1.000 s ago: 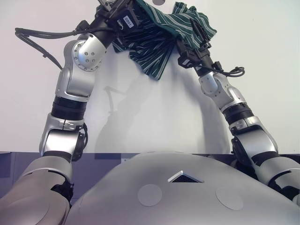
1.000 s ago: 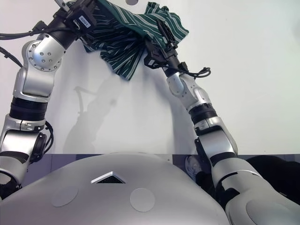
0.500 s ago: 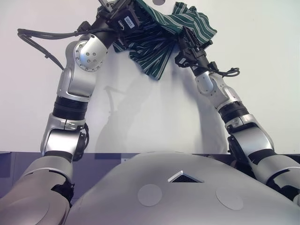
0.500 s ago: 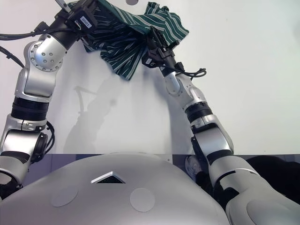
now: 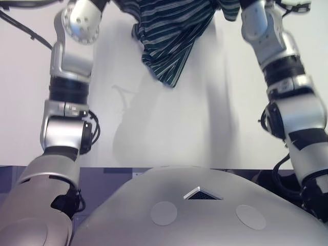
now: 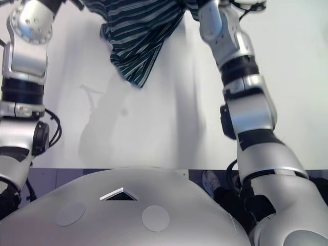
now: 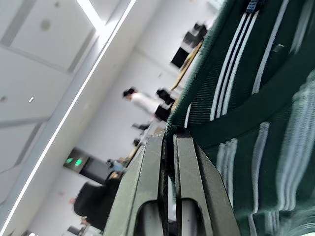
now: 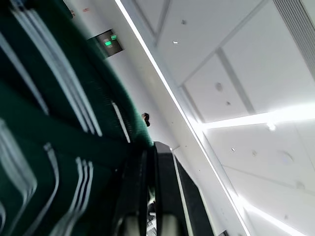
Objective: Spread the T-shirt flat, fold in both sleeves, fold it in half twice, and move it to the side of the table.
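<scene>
White table (image 5: 169,133) spreads out ahead of the robot, plain matte top. T-shirt (image 5: 171,36), dk green w/ thin white stripes, is held up over the table's far half, not laid flat. Cloth is bunched and draped, folds running down to a pointed corner that hangs lowest, approx over the table's middle line. Can't tell if that corner touches the table top or hangs just clear of it. Upper part of the cloth runs out past the top of the head views.

Robot's left arm (image 5: 66,77) stands over the table's left side and its right arm (image 5: 287,87) over the right side, both raised, T-shirt strung btwn them.

At the left gripper (image 7: 170,140) both fingers (image 7: 189,172) are pressed together, clamped on a ribbed hem of the T-shirt; striped cloth spreads away from the pinch. At the right gripper (image 8: 147,155) the fingers are closed too, nipping a ribbed edge of the same cloth, w/ striped fabric draped off to one side.

Behind both grippers, well above the table, is a ceiling (image 8: 236,49) w/ panel seams and long bright light strips (image 8: 163,73), plus a green-lit sign (image 8: 110,43) on a far wall.
</scene>
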Motion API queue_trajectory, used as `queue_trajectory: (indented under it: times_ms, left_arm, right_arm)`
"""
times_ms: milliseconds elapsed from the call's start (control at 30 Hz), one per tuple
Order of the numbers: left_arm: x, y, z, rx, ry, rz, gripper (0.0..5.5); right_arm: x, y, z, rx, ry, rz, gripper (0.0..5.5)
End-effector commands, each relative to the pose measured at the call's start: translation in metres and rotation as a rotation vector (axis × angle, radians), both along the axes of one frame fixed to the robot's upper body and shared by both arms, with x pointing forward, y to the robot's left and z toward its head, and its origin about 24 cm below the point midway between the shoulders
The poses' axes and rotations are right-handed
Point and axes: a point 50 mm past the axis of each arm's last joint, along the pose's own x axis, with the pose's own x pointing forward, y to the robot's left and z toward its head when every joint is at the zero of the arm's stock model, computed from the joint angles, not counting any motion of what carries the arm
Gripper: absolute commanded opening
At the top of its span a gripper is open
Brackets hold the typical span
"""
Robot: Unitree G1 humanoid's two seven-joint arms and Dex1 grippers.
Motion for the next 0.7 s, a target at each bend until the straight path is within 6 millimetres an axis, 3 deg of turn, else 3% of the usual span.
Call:
queue_trajectory:
  times_ms: [33,100,167,200,333,400,433,500,567,600,700]
  left_arm:
    - [0.024,-0.014,-0.043,0.114,0.155,0.082,0.0]
    - [0.025,-0.021,-0.069,0.215,0.263,0.086,0.0]
    - [0.026,-0.024,-0.075,0.223,0.278,0.1,0.0]
    - [0.03,-0.023,-0.064,0.183,0.236,0.118,0.0]
    - [0.046,-0.008,0.005,0.061,0.016,0.173,0.0]
    - [0.05,0.011,0.025,0.048,-0.017,0.243,0.0]
    - [0.05,0.02,0.028,0.044,-0.013,0.284,0.0]
    - [0.049,0.032,0.021,0.052,0.009,0.345,0.0]
    - [0.047,0.026,0.002,0.085,0.046,0.342,0.0]
    - [0.046,0.02,-0.009,0.107,0.074,0.321,0.0]
    - [0.031,-0.022,-0.073,0.245,0.315,0.133,0.0]
  right_arm:
    - [0.006,0.028,-0.037,-0.303,0.195,-0.023,0.0]
    - [0.0,0.035,-0.063,-0.441,0.276,-0.027,0.0]
    - [-0.002,0.033,-0.072,-0.485,0.284,-0.069,0.0]
    - [0.002,0.027,-0.063,-0.449,0.245,-0.116,0.0]
    - [0.025,0.001,0.014,-0.268,0.018,-0.28,0.0]
    - [0.03,-0.001,0.039,-0.286,-0.031,-0.303,0.0]
    - [0.03,0.001,0.042,-0.307,-0.036,-0.298,0.0]
    - [0.028,0.012,0.03,-0.36,-0.021,-0.256,0.0]
    - [0.022,0.023,0.0,-0.445,0.06,-0.207,0.0]
    - [0.019,0.025,-0.017,-0.488,0.123,-0.188,0.0]
    - [-0.001,0.021,-0.083,-0.672,0.386,-0.129,0.0]
